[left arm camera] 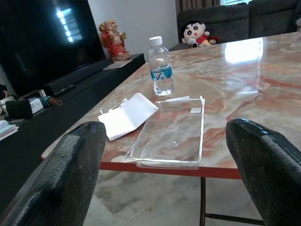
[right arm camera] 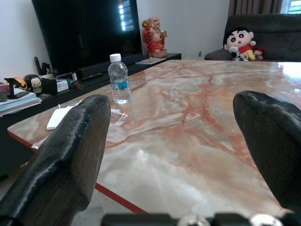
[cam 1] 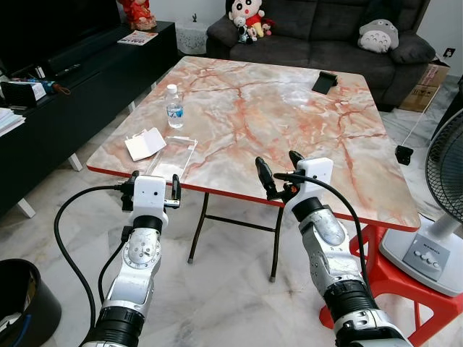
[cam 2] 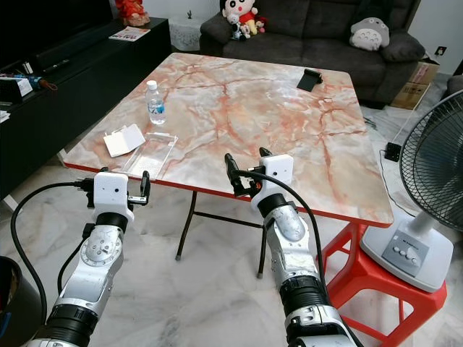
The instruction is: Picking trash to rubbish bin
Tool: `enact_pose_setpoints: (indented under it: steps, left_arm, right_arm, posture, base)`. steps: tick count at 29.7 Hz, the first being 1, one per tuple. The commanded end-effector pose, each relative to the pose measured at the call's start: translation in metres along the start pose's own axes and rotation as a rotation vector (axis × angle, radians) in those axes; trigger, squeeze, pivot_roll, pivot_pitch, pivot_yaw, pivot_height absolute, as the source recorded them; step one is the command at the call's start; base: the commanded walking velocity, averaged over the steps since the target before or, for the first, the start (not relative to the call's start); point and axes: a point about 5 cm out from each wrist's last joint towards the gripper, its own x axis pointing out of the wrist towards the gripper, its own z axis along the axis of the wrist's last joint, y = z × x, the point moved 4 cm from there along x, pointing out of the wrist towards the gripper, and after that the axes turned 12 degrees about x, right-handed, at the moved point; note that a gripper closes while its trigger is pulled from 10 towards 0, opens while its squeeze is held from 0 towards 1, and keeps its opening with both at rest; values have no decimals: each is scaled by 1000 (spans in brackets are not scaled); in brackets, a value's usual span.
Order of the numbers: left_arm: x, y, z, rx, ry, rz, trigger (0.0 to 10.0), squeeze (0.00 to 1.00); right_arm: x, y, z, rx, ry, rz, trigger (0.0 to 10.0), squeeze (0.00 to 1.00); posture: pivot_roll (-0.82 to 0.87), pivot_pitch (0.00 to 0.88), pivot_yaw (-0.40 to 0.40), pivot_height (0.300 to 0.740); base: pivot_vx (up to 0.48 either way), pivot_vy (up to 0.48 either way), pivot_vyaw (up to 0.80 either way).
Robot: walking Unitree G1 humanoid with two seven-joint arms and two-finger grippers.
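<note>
Clear plastic tray point(cam 1: 171, 158), likely light, flimsy and slippery, lies at the marble table's point(cam 1: 289, 116) near edge beside a white box point(cam 1: 145, 143), best pinched by its rim, while left gripper point(cam 1: 154, 189) and right gripper point(cam 1: 278, 173) hover wide open, empty.

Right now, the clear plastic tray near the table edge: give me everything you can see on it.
The clear plastic tray is a flat, see-through rectangle with a shallow raised rim and a small printed mark near its middle. It looks thin and rigid, and nothing lies in it. It lies flat on the marble-look table, one short end at the red front edge, beside a white folded box and in front of the water bottle. No gripper touches it.
</note>
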Motion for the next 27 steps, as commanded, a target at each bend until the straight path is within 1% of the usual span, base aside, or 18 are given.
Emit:
enact_pose_setpoints:
  steps: [1, 2, 3, 4, 5, 8, 10, 14, 23, 27]
  left_arm:
    - [0, 3, 8, -31, -31, 18, 10000, 0]
    - [0, 4, 8, -27, -25, 23, 10000, 0]
    - [1, 7, 8, -46, -21, 39, 10000, 0]
    - [1, 8, 9, -46, -22, 44, 10000, 0]
    - [3, 12, 8, -30, -8, 62, 10000, 0]
    - [4, 16, 8, -32, -13, 75, 10000, 0]
    - [4, 17, 8, -32, -15, 76, 10000, 0]
    - [3, 17, 8, -31, -13, 79, 10000, 0]
    - [2, 18, 7, -28, -9, 89, 10000, 0]
    - [2, 20, 8, -24, -10, 98, 10000, 0]
  right_arm:
    - [4, 0, 5, 7, -7, 0, 10000, 0]
    - [4, 0, 5, 7, -7, -1, 10000, 0]
    - [4, 0, 5, 6, -8, 1, 10000, 0]
    - [4, 0, 5, 4, -8, 2, 10000, 0]
    - [4, 2, 6, -6, -8, 12, 10000, 0]
    - [3, 3, 4, -27, -1, 23, 10000, 0]
    - [3, 4, 4, -21, -2, 22, 10000, 0]
    - [3, 1, 5, 10, -6, 9, 10000, 0]
    - [3, 6, 4, -20, 0, 38, 10000, 0]
    - [3, 9, 4, -20, 0, 50, 10000, 0]
  posture:
    - [24, 28, -47, 740]
    - [24, 28, -47, 740]
    - [24, 28, -47, 740]
    - [25, 30, -47, 740]
    - [25, 30, -47, 740]
    - [25, 28, -48, 740]
    - [24, 29, -47, 740]
    - [25, 29, -50, 740]
    - [25, 28, -55, 740]
    - [26, 27, -59, 740]
  base:
    - [0, 0, 0]
    - [0, 0, 0]
    - [0, 0, 0]
    - [0, 0, 0]
    - [281, 0, 0]
    - [313, 0, 0]
    - [332, 0, 413]
    - [330, 0, 0]
    - [330, 0, 0]
    - [329, 0, 494]
